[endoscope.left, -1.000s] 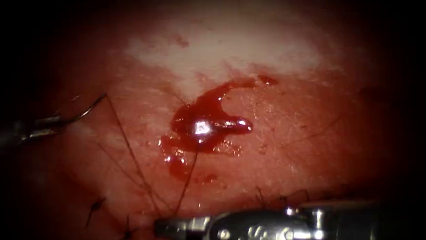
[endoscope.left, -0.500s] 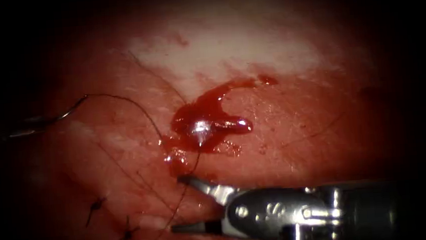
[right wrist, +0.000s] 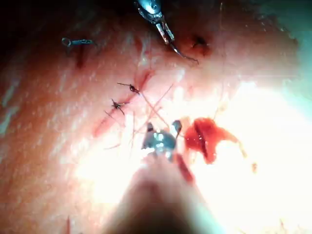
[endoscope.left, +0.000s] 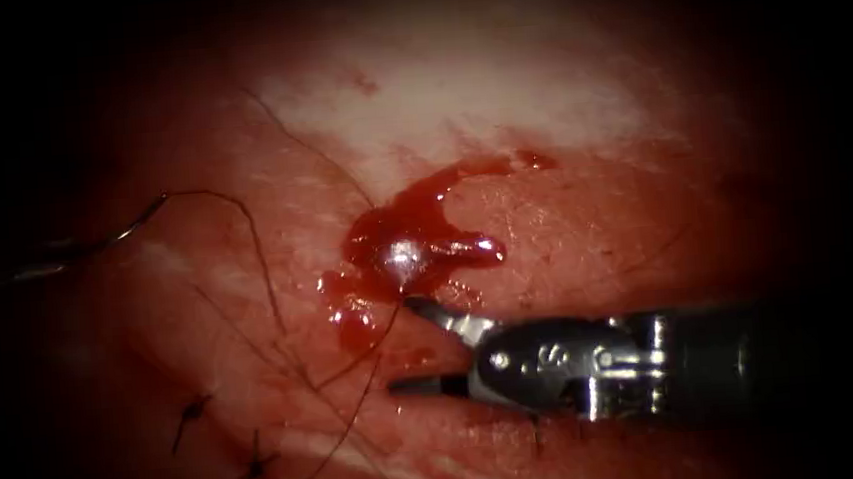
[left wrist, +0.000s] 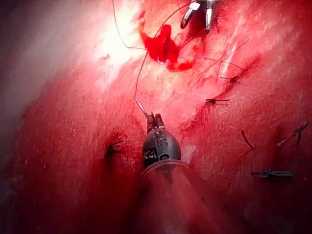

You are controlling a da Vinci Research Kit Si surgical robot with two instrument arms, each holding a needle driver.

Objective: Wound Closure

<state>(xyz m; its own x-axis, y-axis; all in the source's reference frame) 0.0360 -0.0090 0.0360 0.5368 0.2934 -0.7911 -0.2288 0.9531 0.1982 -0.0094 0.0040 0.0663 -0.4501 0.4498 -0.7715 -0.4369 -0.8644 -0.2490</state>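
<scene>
With the red fluid (endoscope.left: 407,246) as landmark: well to its left, the left tool (left wrist: 155,121) is clamped on the needle (endoscope.left: 140,221) near its tail, clear of the tissue (endoscope.left: 565,210), seemingly to keep the thread (endoscope.left: 257,251) lifted. Just below the fluid, the right tool (endoscope.left: 424,345) gapes empty astride the thread

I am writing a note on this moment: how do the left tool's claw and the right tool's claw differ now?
The left claw is shut on the needle near its thread end; the right claw is open and holds nothing. The left claw sits far left of the red fluid; the right claw is just below it, beside the slack thread. Both hang over the tissue; the needle is out of it.
</scene>
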